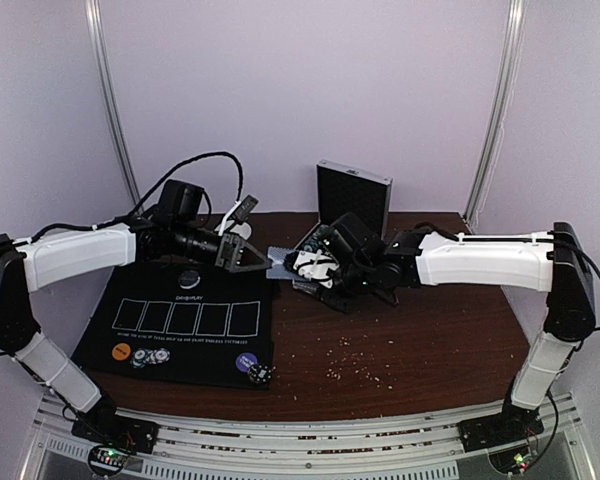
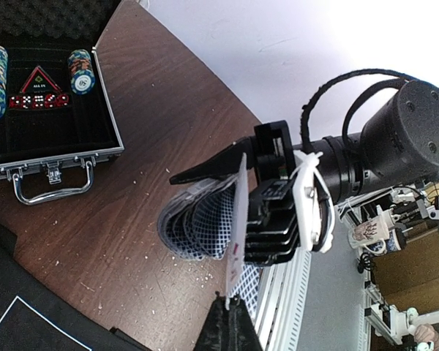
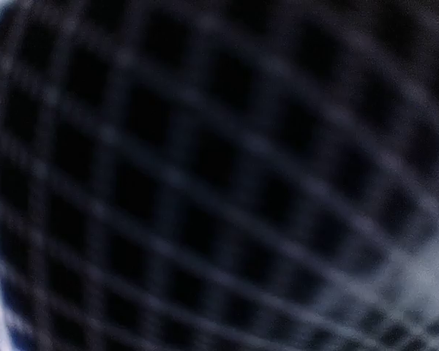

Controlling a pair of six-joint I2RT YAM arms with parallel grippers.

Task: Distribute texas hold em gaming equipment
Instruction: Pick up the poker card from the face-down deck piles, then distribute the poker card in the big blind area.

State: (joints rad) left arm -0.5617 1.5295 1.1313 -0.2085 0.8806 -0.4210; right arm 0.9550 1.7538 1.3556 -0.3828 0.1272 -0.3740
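Open case close behind cards

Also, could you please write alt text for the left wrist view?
The right gripper holds a fan of blue-backed playing cards above a brown table, just beyond the closed fingers of the left gripper. An open metal case with chip stacks and red dice lies at upper left.

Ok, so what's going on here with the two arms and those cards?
The right gripper holds a fanned deck of blue-backed cards over the table, beside the black mat and not far from the open chip case. The left gripper is right at the deck, apparently to take a card, though its grip is not clear. The mat's five card outlines are empty, and a few chips and discs lie along its near edge.
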